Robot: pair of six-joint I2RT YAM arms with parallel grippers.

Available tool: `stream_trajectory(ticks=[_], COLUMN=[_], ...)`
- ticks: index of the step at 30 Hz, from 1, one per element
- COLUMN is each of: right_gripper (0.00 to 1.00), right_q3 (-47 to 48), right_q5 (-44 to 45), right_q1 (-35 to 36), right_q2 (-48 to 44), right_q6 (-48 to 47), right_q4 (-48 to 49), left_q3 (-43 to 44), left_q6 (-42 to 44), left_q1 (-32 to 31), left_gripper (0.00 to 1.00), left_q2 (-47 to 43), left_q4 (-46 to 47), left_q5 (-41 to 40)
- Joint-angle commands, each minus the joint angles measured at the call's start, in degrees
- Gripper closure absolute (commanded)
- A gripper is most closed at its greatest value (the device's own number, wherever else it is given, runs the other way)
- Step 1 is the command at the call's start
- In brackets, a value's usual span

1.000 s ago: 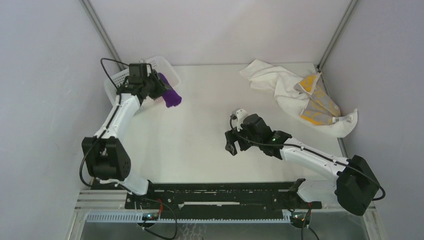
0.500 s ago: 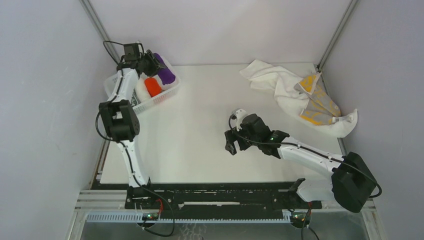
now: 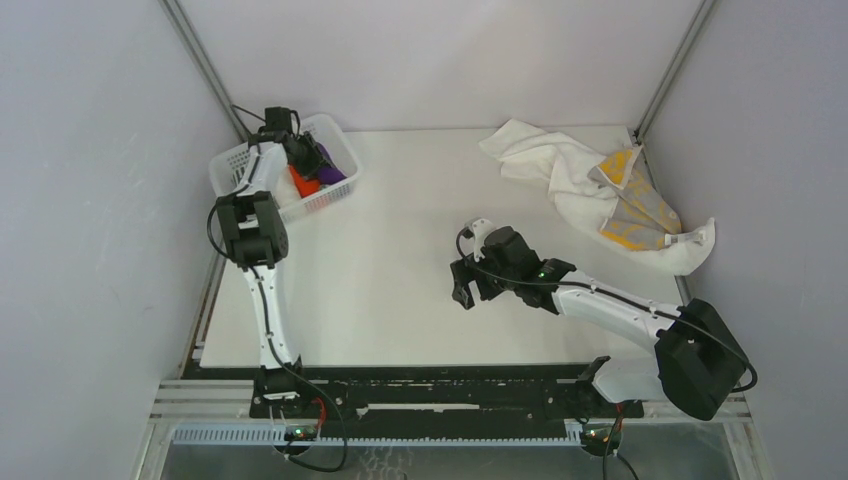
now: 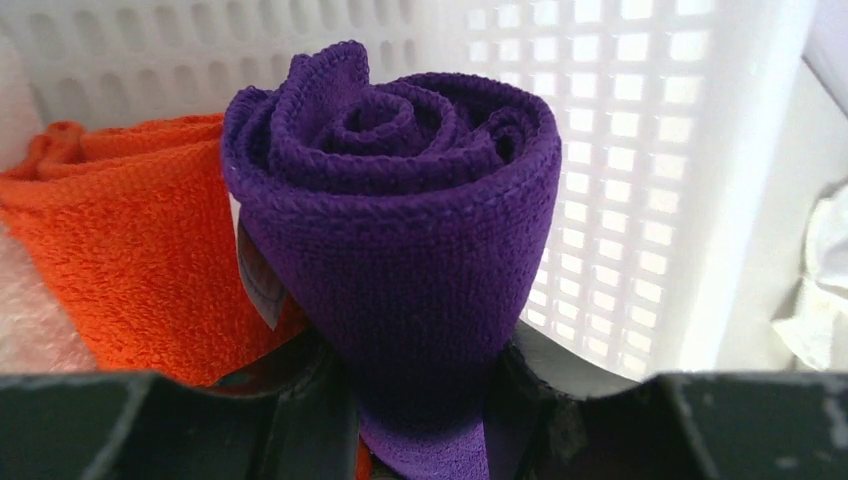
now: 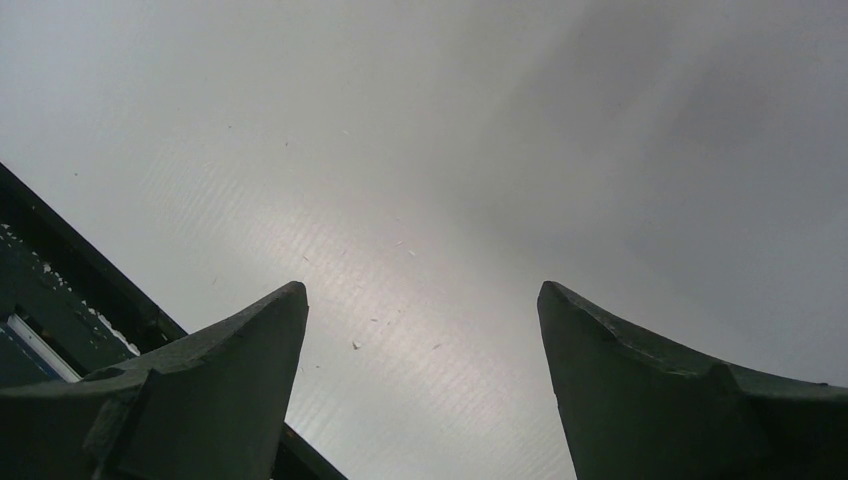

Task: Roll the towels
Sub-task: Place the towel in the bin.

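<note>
jaws of the left gripper (image 4: 420,420) are closed partway around one purple towel (image 4: 400,220), which is rolled into a tight spiral and held upright inside the one white mesh basket (image 4: 620,150). one orange towel (image 4: 130,250) touches the purple one's left side, and past it a bit of one pale towel (image 4: 18,330) shows at the edge. the basket sits at the far left corner of the table (image 3: 400,200). the right gripper (image 5: 420,330) hangs over the middle of the table, jaws spread wide and holding nothing. at the far right corner lies one loose heap, unrolled: a white towel (image 3: 545,160) and a yellow-and-grey patterned towel (image 3: 632,212). a small tag (image 3: 681,238) on the heap is too small to read.
</note>
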Motion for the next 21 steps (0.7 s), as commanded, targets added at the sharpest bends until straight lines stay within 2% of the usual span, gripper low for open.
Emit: stream_trajectory(ticks=[1, 9, 13, 21], right_gripper=[0.16, 0.16, 0.16, 0.17], right_q3=[0.0, -0.3, -0.3, -0.4], right_q5=[0.1, 1.2, 1.8, 2.9], right_q1=[-0.4, 0.5, 1.1, 2.1], right_q2=[0.1, -0.1, 0.0, -1.5], right_q6=[1.1, 1.3, 1.2, 1.4], right_q4=[0.5, -0.1, -0.3, -0.8], left_q3=[4.3, 9.6, 11.0, 7.9], left_q6=[3.6, 8.5, 8.5, 8.0], left_q1=[0.0, -3.2, -3.6, -3.7], left_gripper=[0.57, 0.47, 0.42, 0.30], left_q2=[0.0, 3.8, 4.8, -1.0], left_q4=[-4.3, -7.4, -9.1, -6.8], left_q5=[-7.0, -13.1, -13.6, -11.8])
